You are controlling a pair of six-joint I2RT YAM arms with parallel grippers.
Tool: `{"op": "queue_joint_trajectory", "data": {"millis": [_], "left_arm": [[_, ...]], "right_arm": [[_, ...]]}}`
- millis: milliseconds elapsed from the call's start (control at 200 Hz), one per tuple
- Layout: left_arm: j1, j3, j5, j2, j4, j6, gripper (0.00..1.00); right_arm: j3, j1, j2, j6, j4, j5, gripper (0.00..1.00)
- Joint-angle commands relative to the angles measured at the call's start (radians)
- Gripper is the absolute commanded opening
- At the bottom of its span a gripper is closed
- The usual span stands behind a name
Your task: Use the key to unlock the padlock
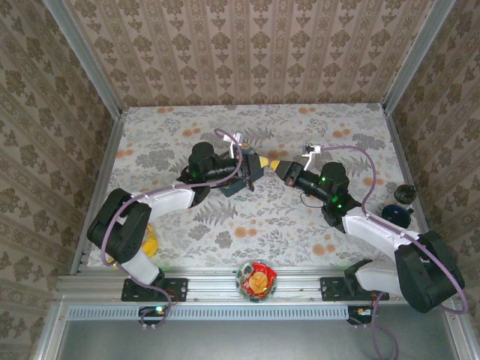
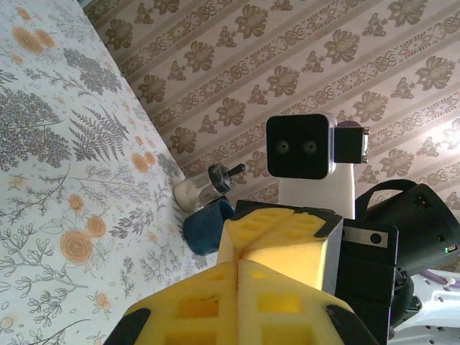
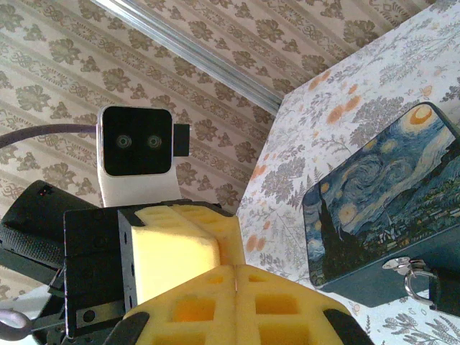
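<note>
Padlock (image 3: 411, 273) at the blue box (image 3: 374, 194) edge.
You have left fingers (image 2: 280, 280) and right fingers (image 3: 180, 251) both pressed together, near that blue box.

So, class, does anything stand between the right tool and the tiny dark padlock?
Nothing visible does: only bare floral tabletop lies between the yellow-padded right tool and the tiny dark padlock hanging on the blue starry-night box.

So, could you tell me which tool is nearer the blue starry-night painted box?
The left yellow-padded tool, held above the blue starry-night painted box; the right tool sits apart.
</note>
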Motion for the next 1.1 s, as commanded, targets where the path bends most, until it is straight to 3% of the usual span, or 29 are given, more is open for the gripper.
{"op": "queue_joint_trajectory", "data": {"millis": [0,145,190,600,780,1095], "left_arm": [[0.001,0.016,0.023,-0.005,0.029,0.012,0.00],[0.016,0.024,0.058,-0.011,0.024,0.006,0.00],[0.018,0.028,0.068,-0.012,0.018,0.006,0.00],[0.020,0.051,0.083,-0.004,0.026,-0.017,0.00],[0.020,0.048,0.082,-0.001,0.027,-0.023,0.00],[0.020,0.044,0.083,0.008,0.041,-0.038,0.00]], "right_arm": [[0.000,-0.006,-0.013,0.013,-0.006,-0.028,0.07],[0.006,-0.022,-0.041,-0.005,-0.079,-0.074,0.38],[0.011,-0.025,-0.047,-0.015,-0.101,-0.086,0.42],[0.033,-0.027,-0.034,-0.032,-0.112,-0.139,0.39],[0.039,-0.026,-0.019,-0.029,-0.087,-0.145,0.30],[0.040,-0.026,-0.024,-0.032,-0.077,-0.139,0.29]]}}
